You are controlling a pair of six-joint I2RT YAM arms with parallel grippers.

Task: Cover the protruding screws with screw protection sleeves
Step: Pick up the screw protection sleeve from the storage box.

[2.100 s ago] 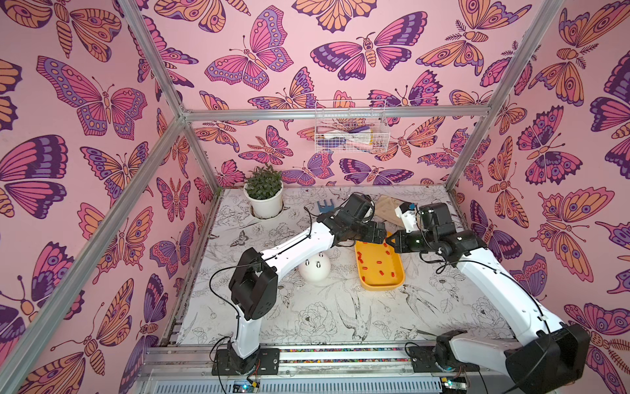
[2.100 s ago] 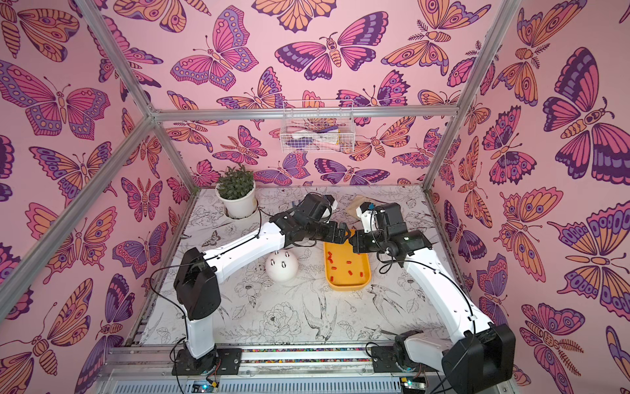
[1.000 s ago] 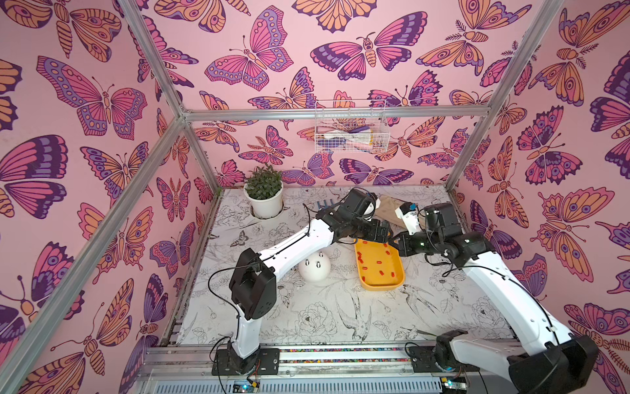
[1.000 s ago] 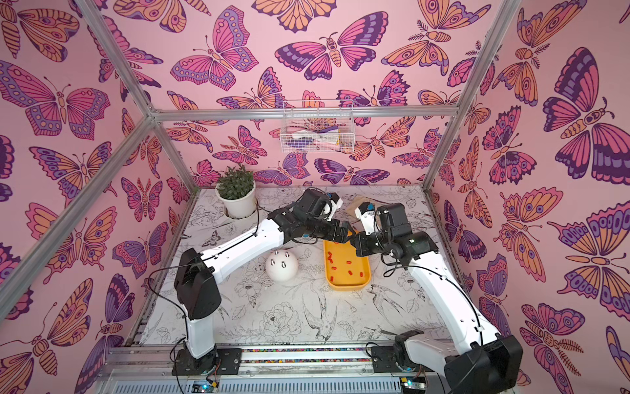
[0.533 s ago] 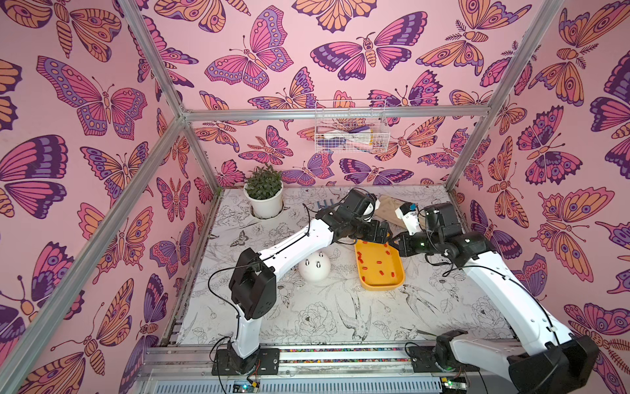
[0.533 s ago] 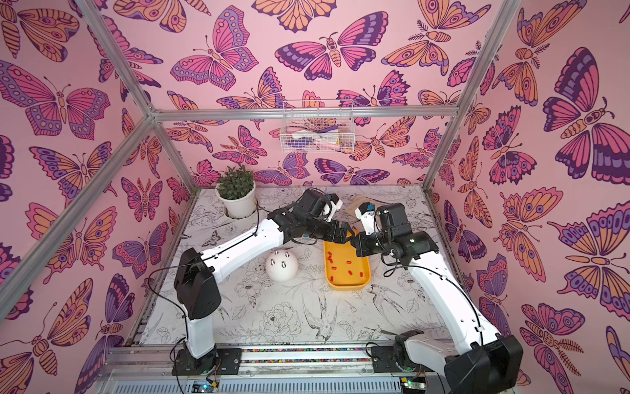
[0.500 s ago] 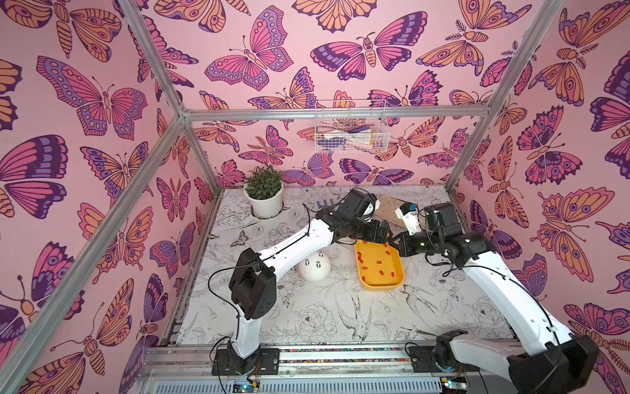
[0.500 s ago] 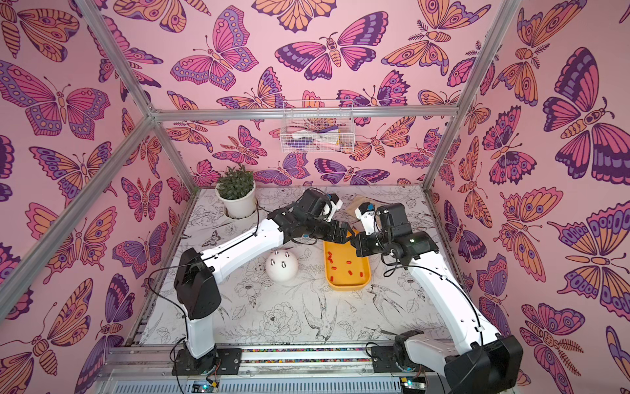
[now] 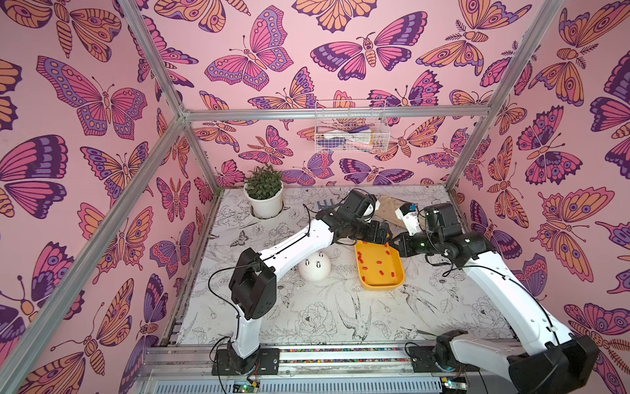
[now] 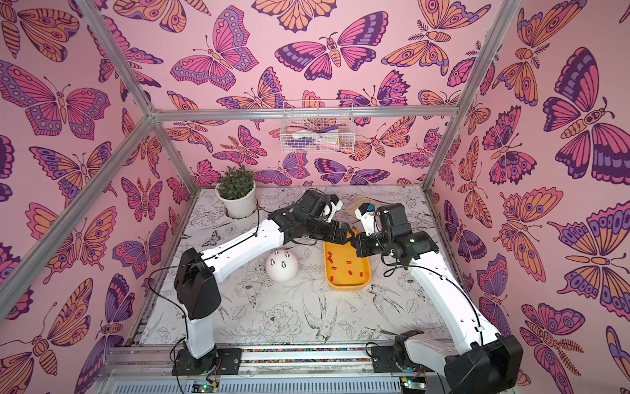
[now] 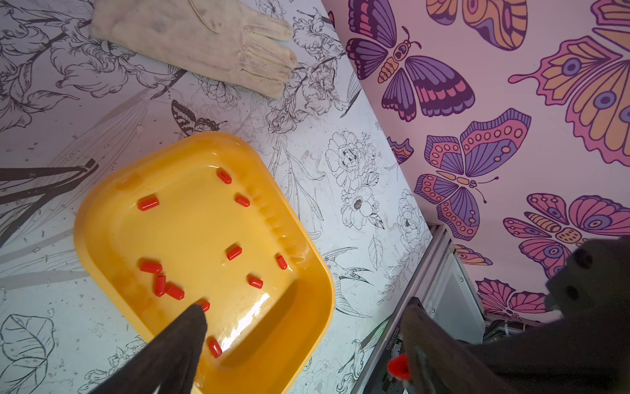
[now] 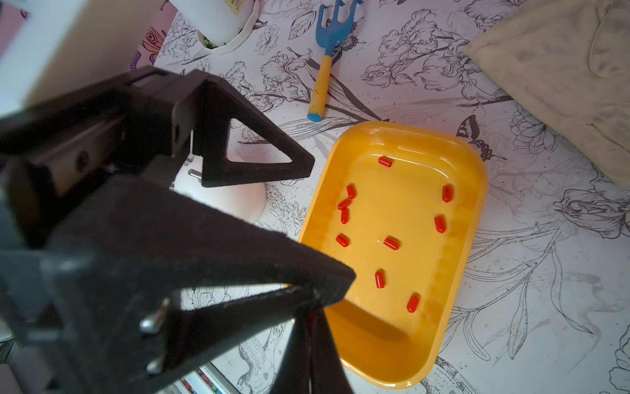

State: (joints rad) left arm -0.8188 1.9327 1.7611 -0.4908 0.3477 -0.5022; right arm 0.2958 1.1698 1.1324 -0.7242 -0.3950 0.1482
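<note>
Four bare protruding screws (image 9: 318,263) (image 10: 283,263) show on the white dome (image 9: 315,273) (image 10: 282,271) left of the yellow tray (image 9: 381,285) (image 10: 347,286). Several red screw protection sleeves (image 11: 234,253) (image 12: 391,243) lie loose in the tray. My left gripper (image 9: 387,237) (image 11: 306,307) hangs open over the tray's far end. My right gripper (image 9: 392,241) (image 12: 310,319) meets it there, shut on one red sleeve (image 11: 398,366). That sleeve pokes out beside a left finger (image 11: 429,341), inside the open jaws. In the right wrist view the left gripper's fingers (image 12: 259,163) hide most of the dome (image 12: 238,201).
A beige glove (image 11: 204,37) (image 12: 562,68) lies behind the tray near the back wall. A blue hand rake (image 12: 327,44) and a potted plant (image 9: 264,201) stand at the back left. A wire basket (image 9: 349,131) hangs on the back wall.
Both grippers have drifted slightly to the right at the tray's far end over two seconds. In the last half second nothing visibly moves.
</note>
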